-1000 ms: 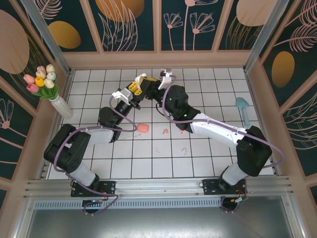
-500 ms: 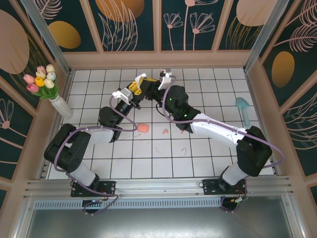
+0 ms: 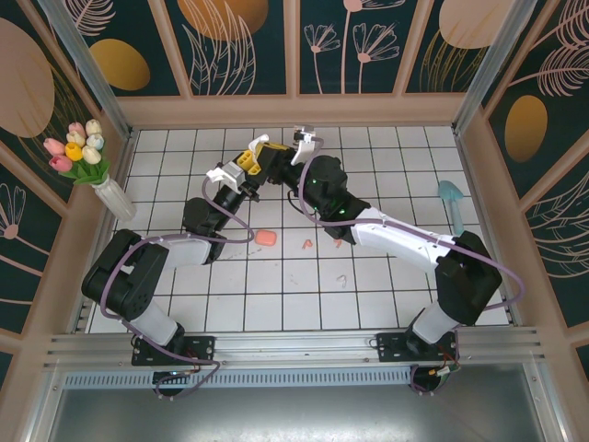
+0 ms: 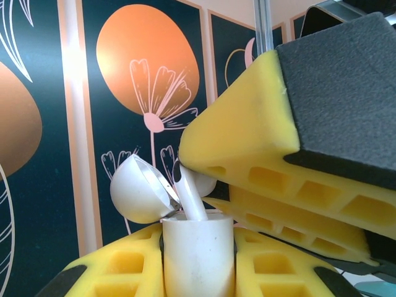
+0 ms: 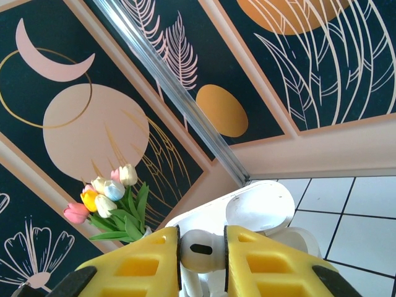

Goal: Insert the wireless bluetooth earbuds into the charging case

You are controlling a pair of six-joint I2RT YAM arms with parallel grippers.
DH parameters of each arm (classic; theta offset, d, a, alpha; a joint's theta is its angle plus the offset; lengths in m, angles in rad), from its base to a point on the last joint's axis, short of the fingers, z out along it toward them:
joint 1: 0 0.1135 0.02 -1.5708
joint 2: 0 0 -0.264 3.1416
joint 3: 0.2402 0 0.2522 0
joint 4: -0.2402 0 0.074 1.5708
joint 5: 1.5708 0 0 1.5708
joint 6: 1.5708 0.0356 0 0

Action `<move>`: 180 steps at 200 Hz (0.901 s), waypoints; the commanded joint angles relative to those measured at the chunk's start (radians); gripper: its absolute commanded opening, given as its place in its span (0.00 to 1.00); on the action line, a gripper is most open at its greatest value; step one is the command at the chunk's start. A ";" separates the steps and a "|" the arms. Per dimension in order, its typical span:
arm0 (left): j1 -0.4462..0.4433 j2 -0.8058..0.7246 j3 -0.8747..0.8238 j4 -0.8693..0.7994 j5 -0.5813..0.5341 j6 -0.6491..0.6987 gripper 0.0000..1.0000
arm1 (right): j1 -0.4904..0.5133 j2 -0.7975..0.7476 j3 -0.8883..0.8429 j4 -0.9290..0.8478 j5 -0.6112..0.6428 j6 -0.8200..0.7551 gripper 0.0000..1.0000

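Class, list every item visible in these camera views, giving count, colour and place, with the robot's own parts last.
charging case: one, white, lid open, held in the left jaws
white earbuds: two; one in the right jaws, stem at the case's mouth; one on the tiles
pink earbuds: two, salmon-pink, on the tiles, mid-table
pink rounded case: one, on the tiles
tulips: one bunch, mixed colours, in a white vase, left edge
teal tool: one, right edge
table: one, white tiles
left arm, right arm: two, black and white

readable text: none | labels, brands, numbers: none | wall panels: drawn flowers and leaves, no lettering
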 commanded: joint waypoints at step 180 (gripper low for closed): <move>-0.012 -0.009 0.010 0.074 0.032 -0.036 0.00 | 0.009 -0.016 -0.057 -0.101 0.013 0.023 0.37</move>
